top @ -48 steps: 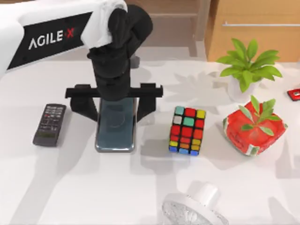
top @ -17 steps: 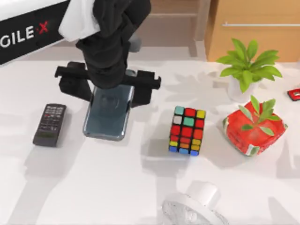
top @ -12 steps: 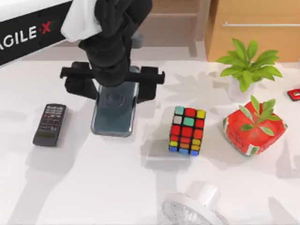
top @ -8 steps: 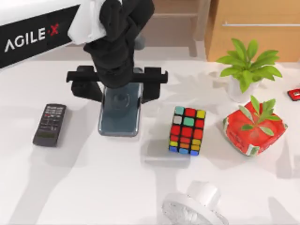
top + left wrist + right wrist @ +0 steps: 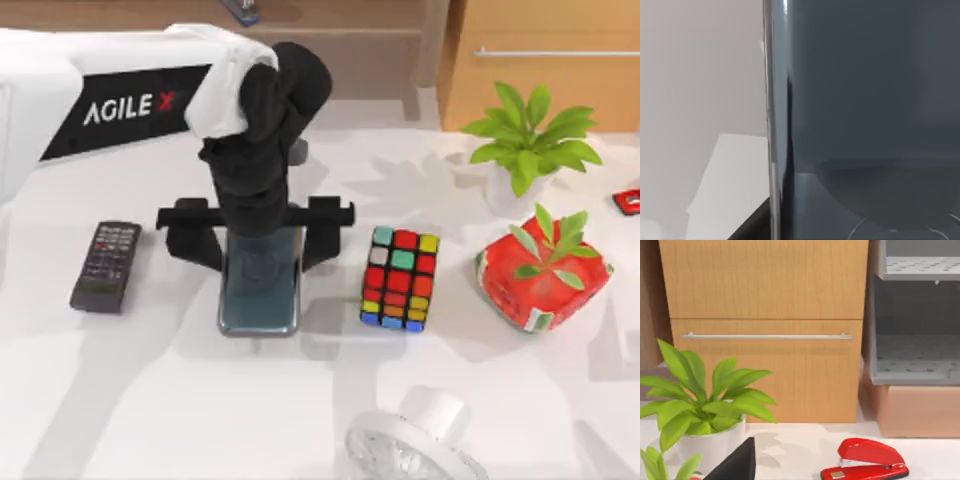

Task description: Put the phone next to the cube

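Fan [image 5: 415, 445]: sitting at the near edge of the table, white, round grille partly cut off.
Phone [image 5: 260, 290]: lying flat on the table [image 5: 150, 400], screen up, long side running near to far; far end hidden under the gripper; resting left of the cube with a narrow strip of bare table between them.
Cube [image 5: 400, 279]: standing on the table just right of the phone, red, orange, yellow, teal and blue stickers facing up.
Remote [image 5: 105, 265]: lying left of the phone, apart from it, black and narrow.
Left gripper [image 5: 256, 232]: hanging over the phone's far end, pointing down.
Left fingers [image 5: 325, 230]: spreading wide, one on each side of the phone, closed on its long edges and holding it between them.
Red planter [image 5: 540, 275]: sitting right of the cube, well apart, green leaves sprouting up.
White potted plant [image 5: 525, 140]: standing farther back on the right.
Left wrist view: showing the phone's [image 5: 865, 100] dark glossy screen and silvery rim very close, pale table beside it.
Right wrist view: showing the potted plant [image 5: 700, 410], a red stapler [image 5: 865, 460] on the table and a wooden drawer front [image 5: 765, 315] behind.
Right arm: finger state impossible to tell.
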